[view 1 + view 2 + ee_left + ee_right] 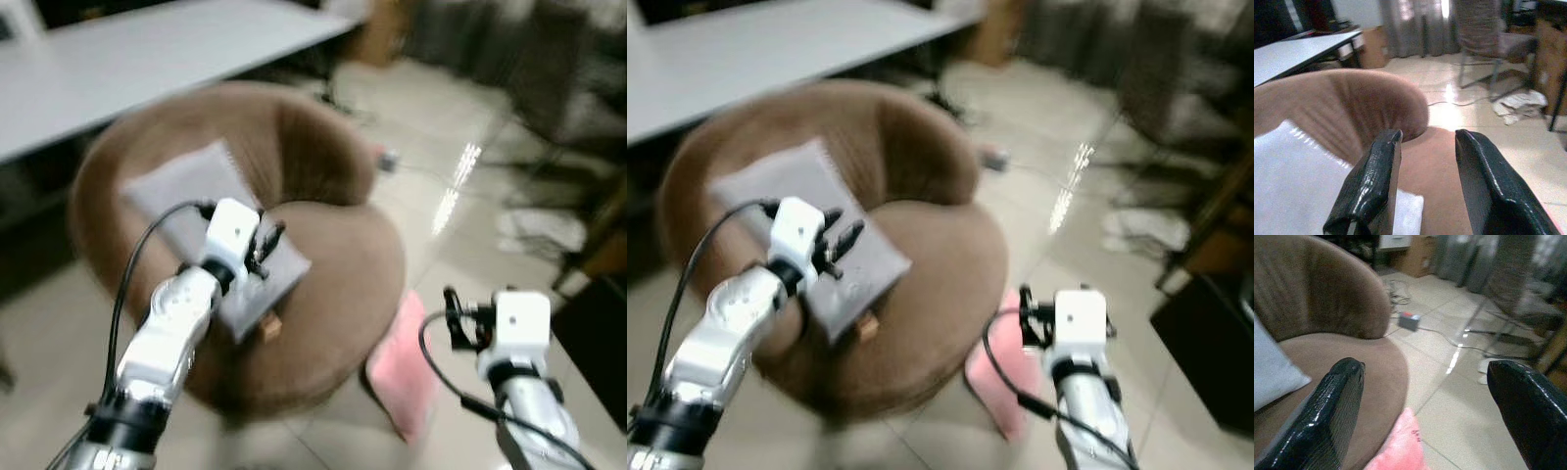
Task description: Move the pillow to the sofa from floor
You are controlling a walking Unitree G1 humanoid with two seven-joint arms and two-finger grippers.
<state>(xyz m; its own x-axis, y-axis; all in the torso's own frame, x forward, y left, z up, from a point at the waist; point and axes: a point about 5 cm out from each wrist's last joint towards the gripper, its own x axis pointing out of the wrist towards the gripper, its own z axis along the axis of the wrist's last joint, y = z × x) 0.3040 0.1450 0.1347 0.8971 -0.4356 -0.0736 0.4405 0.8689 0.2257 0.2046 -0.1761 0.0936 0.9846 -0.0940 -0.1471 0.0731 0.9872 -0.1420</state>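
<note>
My left end effector [269,245] hovers parted and empty over the grey pillow [211,230] lying on the brown sofa [333,284], while my right end effector [1425,401] gapes wide above the pink pillow [407,367] on the floor [451,166].

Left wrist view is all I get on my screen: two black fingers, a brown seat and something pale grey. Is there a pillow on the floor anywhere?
Observer: Yes. A pink pillow lies on the tiled floor, against the front of the round brown sofa chair.
Operator: And the pale grey thing I see?
Observer: That is a grey cushion on the seat, leaning on the backrest; the left gripper hangs open just above it.
Operator: Is the other arm doing anything?
Observer: The right gripper is open and holds nothing; it hovers above the pink pillow.
Operator: Anything else on the floor?
Observer: A small grey box with a cable lies behind the chair.
</note>
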